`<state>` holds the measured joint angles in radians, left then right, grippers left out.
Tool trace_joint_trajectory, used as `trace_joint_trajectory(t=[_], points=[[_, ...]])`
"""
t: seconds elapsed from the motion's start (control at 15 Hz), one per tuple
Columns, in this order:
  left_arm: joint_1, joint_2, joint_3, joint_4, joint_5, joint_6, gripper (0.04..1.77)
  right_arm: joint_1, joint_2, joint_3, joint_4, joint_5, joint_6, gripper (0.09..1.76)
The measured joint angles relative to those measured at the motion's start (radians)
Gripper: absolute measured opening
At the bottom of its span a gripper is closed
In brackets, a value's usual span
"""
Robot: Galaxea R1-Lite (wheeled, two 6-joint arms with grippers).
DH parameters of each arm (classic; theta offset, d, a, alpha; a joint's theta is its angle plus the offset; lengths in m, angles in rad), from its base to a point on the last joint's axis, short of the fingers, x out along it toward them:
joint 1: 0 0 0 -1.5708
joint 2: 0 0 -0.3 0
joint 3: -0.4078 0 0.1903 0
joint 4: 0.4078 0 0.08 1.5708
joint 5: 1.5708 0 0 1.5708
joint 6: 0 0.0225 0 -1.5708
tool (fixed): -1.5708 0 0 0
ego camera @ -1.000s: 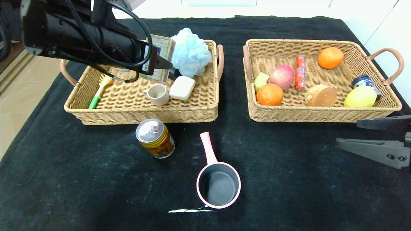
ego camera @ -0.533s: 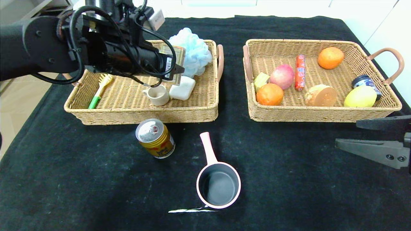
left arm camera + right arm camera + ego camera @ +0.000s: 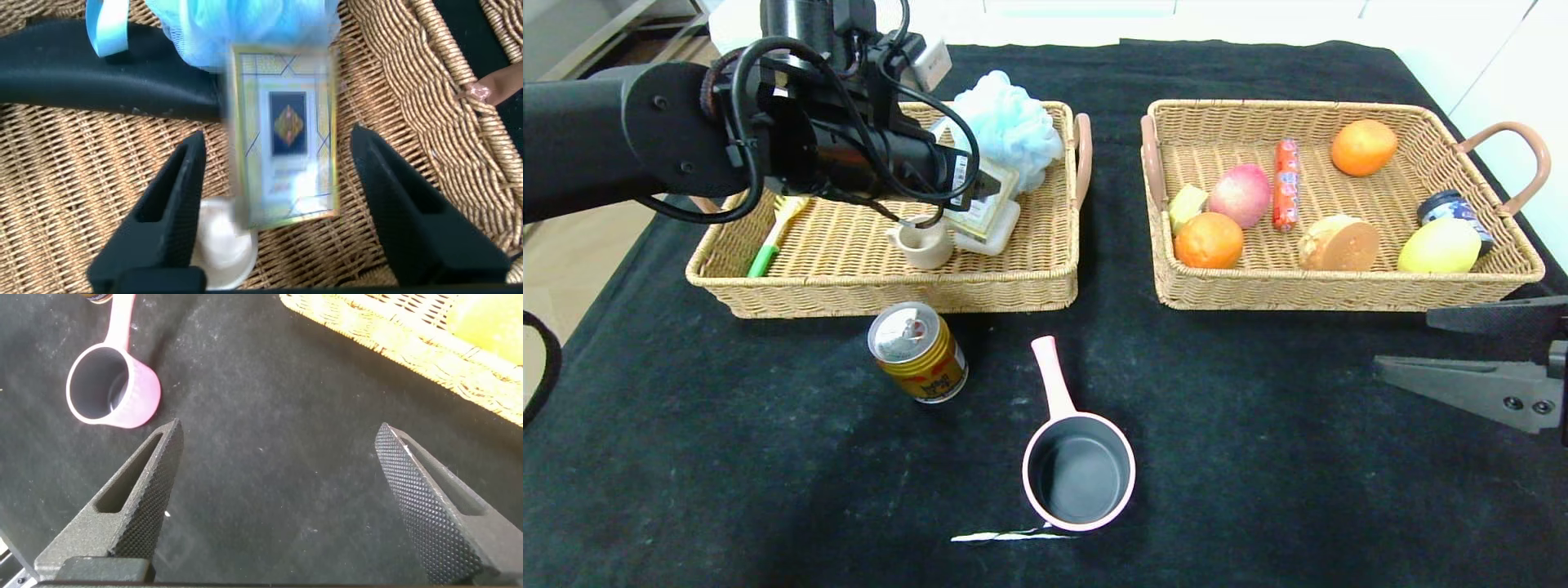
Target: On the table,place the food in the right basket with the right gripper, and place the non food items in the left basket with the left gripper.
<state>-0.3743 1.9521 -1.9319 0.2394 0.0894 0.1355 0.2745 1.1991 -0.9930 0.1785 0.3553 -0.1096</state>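
My left gripper (image 3: 990,186) hovers over the left basket (image 3: 882,294), fingers open. The cream-yellow card box (image 3: 987,202) lies loose under it, on a white soap bar; in the left wrist view the box (image 3: 286,155) sits between the spread fingers (image 3: 176,200), touching neither. The gold can (image 3: 919,351) and the pink saucepan (image 3: 1080,469) stand on the black table (image 3: 1258,457). The tuber (image 3: 1339,242), sausage stick (image 3: 1286,184) and lemon (image 3: 1439,245) lie in the right basket (image 3: 1339,296). My right gripper (image 3: 1403,343) is open and empty, low at the right edge.
The left basket also holds a blue bath pouf (image 3: 1005,131), a cream cup (image 3: 921,242) and a green-handled brush (image 3: 774,233). The right basket also holds two oranges, an apple (image 3: 1240,194) and a dark jar (image 3: 1445,204). A white tear (image 3: 1013,536) marks the cloth near the front.
My left arm has swung lower over the left basket. The card box went from upright in the fingers to lying loose on the soap bar; the fingers have opened.
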Motion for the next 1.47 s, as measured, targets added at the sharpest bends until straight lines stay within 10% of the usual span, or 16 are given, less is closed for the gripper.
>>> trace_joint_trajectory(t=[0.67, 1.47], points=[[-0.005, -0.011, 0.005, 0.023, 0.005, 0.003, 1.6, -0.001, -0.001, -0.001, 0.0, -0.001, 0.0, 1.71], [-0.074, -0.219, 0.018, 0.506, 0.023, -0.034, 1.69, 0.002, 0.002, 0.003, 0.0, 0.0, 0.0, 1.71]])
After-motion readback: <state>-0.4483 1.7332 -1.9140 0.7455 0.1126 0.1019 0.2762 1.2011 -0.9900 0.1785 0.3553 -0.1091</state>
